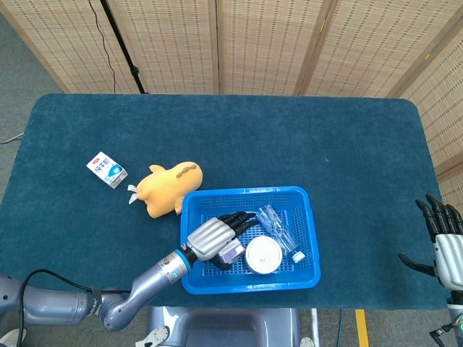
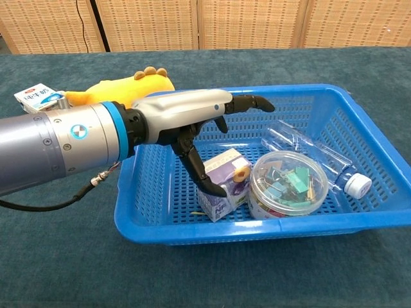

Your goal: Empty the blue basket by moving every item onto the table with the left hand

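Observation:
The blue basket (image 1: pixel 246 191) (image 2: pixel 257 232) stands near the table's front edge. In it lie a small purple carton (image 1: pixel 232 252) (image 2: pixel 226 185), a round clear tub of clips (image 1: pixel 263 254) (image 2: pixel 289 184) and a clear plastic bottle (image 1: pixel 279 227) (image 2: pixel 316 154). My left hand (image 1: pixel 214 235) (image 2: pixel 192 117) reaches into the basket from the left. Its fingers stretch out above the purple carton, and the thumb points down against the carton's left side. It holds nothing. My right hand (image 1: pixel 445 242) hangs open over the table near its right edge, fingers apart.
A yellow plush toy (image 1: pixel 166 188) (image 2: pixel 125 90) lies on the table just beyond the basket's left corner. Further left sits a small white and blue milk carton (image 1: pixel 106 170) (image 2: pixel 35 96). Wicker screens stand behind the table.

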Controlling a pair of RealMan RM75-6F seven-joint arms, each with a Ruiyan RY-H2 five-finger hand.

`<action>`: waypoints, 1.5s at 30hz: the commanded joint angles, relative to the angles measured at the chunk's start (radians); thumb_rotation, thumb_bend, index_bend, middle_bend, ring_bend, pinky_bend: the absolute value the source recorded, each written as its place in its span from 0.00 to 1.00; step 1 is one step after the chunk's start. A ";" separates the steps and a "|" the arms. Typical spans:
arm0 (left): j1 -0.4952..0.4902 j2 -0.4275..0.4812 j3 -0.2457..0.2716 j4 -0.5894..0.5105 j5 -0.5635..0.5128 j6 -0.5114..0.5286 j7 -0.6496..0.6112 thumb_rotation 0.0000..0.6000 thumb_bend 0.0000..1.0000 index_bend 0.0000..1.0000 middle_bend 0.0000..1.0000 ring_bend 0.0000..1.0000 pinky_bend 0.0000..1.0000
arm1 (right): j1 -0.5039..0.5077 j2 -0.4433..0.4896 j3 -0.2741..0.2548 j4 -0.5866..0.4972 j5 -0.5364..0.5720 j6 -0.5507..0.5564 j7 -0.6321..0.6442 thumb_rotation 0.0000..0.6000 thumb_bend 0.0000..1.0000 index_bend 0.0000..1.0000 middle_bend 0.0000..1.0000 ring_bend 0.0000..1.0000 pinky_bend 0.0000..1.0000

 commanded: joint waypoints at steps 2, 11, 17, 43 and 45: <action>0.018 -0.008 0.020 0.013 0.011 0.027 0.014 1.00 0.05 0.00 0.00 0.04 0.36 | -0.001 0.001 -0.001 -0.002 -0.002 0.001 -0.001 1.00 0.00 0.00 0.00 0.00 0.00; 0.033 -0.027 0.038 0.024 0.002 0.051 0.046 1.00 0.06 0.15 0.09 0.26 0.49 | -0.003 0.004 -0.001 -0.006 -0.002 0.004 0.002 1.00 0.00 0.00 0.00 0.00 0.00; 0.038 -0.036 0.035 0.029 0.013 0.063 0.041 1.00 0.20 0.47 0.36 0.44 0.63 | -0.001 0.004 -0.002 -0.006 -0.004 0.001 0.004 1.00 0.00 0.00 0.00 0.00 0.00; 0.092 0.158 -0.086 -0.194 0.133 0.223 0.004 1.00 0.42 0.66 0.51 0.57 0.70 | -0.003 0.008 -0.003 -0.008 -0.007 0.004 0.011 1.00 0.00 0.00 0.00 0.00 0.00; 0.146 0.268 -0.100 -0.234 0.155 0.290 -0.014 1.00 0.42 0.66 0.51 0.57 0.70 | -0.004 0.009 -0.006 -0.012 -0.013 0.006 0.011 1.00 0.00 0.00 0.00 0.00 0.00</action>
